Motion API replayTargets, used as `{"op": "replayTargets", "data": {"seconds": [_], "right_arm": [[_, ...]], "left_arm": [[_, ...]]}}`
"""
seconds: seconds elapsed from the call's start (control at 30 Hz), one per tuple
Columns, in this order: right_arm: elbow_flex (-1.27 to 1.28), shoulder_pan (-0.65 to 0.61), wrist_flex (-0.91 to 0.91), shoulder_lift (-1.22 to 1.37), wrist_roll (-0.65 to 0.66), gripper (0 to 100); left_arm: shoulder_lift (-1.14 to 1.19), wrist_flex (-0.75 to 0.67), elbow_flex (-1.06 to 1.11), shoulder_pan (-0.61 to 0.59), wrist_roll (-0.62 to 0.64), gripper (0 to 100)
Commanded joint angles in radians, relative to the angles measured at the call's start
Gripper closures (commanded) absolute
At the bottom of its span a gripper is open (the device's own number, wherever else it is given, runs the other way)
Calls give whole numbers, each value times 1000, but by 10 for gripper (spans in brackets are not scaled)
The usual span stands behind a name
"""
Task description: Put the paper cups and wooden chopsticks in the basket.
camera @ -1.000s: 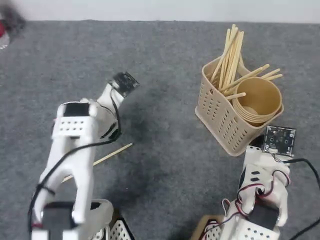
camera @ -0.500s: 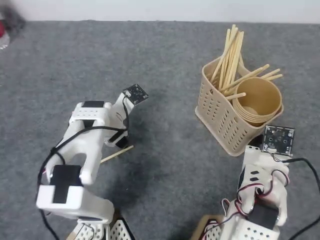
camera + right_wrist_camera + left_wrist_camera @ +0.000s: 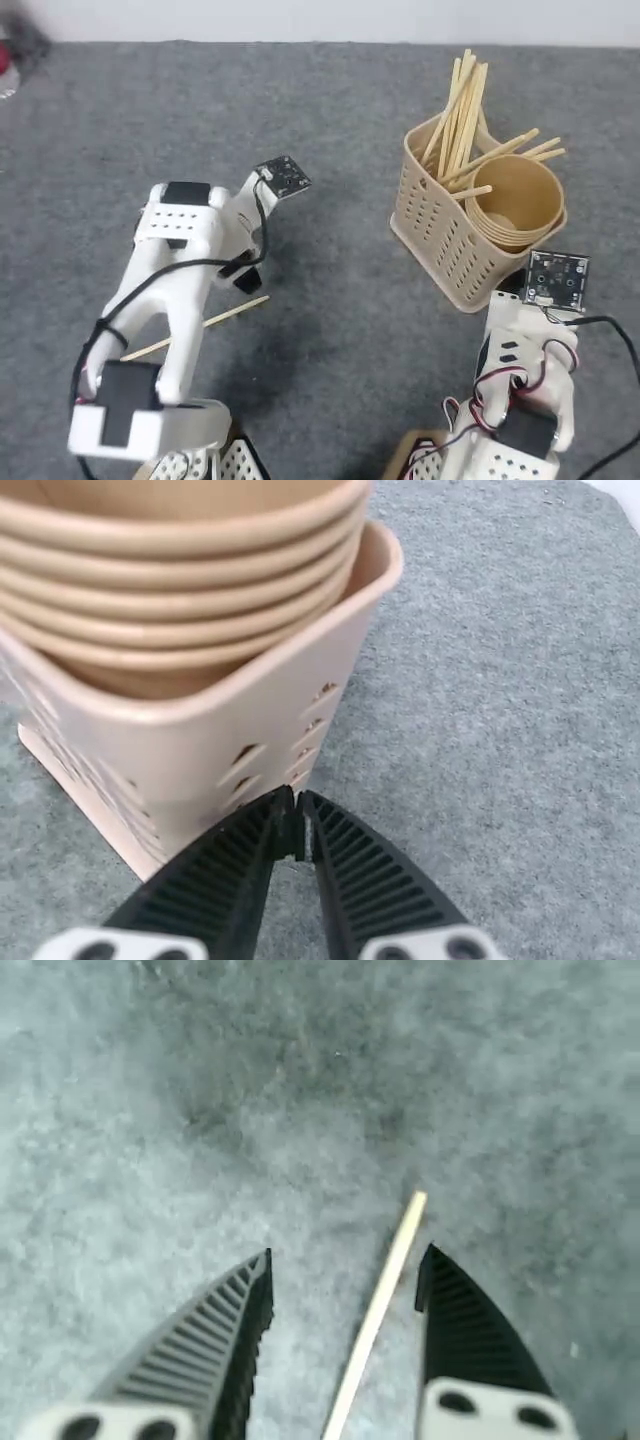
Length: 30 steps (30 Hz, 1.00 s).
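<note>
High view, and it's a fuzzy grey worktop [image 3: 340, 90] with a beige plastic basket [image 3: 435, 225] standing well apart from the left arm, its walls perforated and its corners rounded. Inside sit a nested stack of tan paper cups [image 3: 515, 205] and a fan of thin wooden chopsticks [image 3: 462, 95] poking above the rim. One loose chopstick [image 3: 215, 320] lies flat on the pile, slim, pale, square-cut at the end. Over to the left pincer [image 3: 345, 1260]: spread wide, ribbed black jaws straddling that stick near its tip, gripping nothing. Now the right pincer [image 3: 297, 810]: pinched closed on nothing, tips right at the basket's lower corner. A broad band of grey pile lies between stick and basket.
</note>
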Motion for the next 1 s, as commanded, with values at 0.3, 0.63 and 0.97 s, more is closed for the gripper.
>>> {"op": "replayTargets", "data": {"seconds": [0.3,0.63,0.97], "right_arm": [[-6,-2,-10,-7,11,990],[-6,-2,-10,-7,11,990],[-6,-2,-10,-7,11,990]], "left_arm": [[54,-212,220,41,-143,779],[245,-123,120,71,-147,997],[-100,428,-303,264,-143,988]]}}
